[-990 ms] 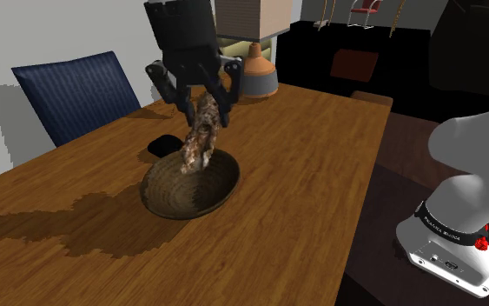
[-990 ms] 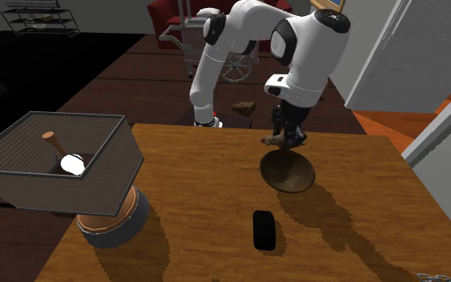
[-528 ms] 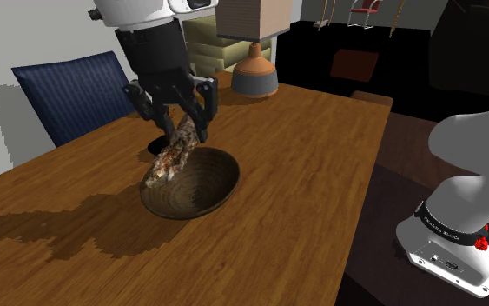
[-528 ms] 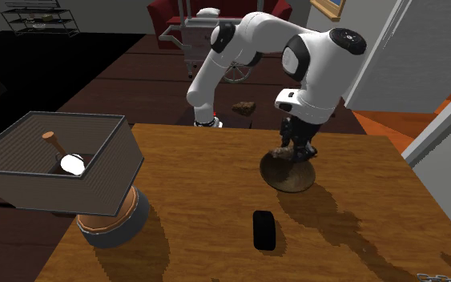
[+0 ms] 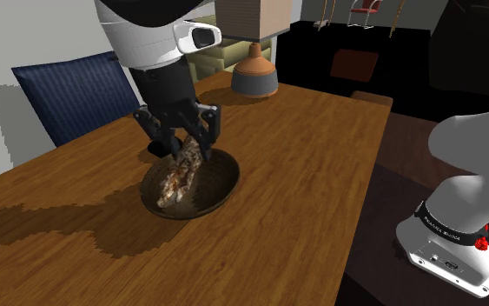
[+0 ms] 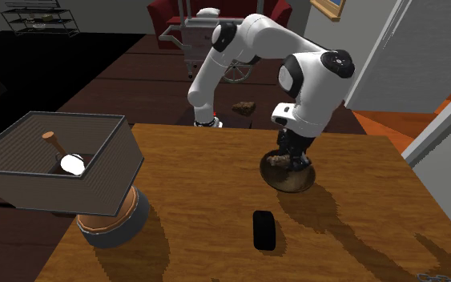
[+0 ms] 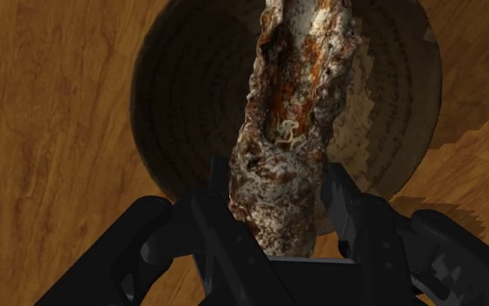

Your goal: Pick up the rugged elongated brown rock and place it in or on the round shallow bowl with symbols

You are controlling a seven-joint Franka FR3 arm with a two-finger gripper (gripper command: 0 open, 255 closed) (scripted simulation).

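1. Chair (image 5: 69, 96): at 10 o'clock from the bowl (image 5: 223, 178) in the shoulder view, past the table (image 5: 320, 165) edge. It does not obstruct me.
2. Hand (image 5: 189, 144): my fingers (image 7: 212, 217) are clamped on the upper end of the rock (image 5: 178, 176), one on each flank.
3. Rock: it hangs inside the bowl rim. In the shoulder view its long axis slants from 1 o'clock at my hand to 7 o'clock at the bowl floor. I cannot tell whether the low end touches.
4. Judgement: the rock lies below and ahead of my fingertips, over the bowl. Releasing it should lay it inside.
5. Clearance: bare table at 3 o'clock from the bowl. The lamp (image 5: 255, 74) stands at 1 o'clock, well apart. I judge straight up to be the free way out.
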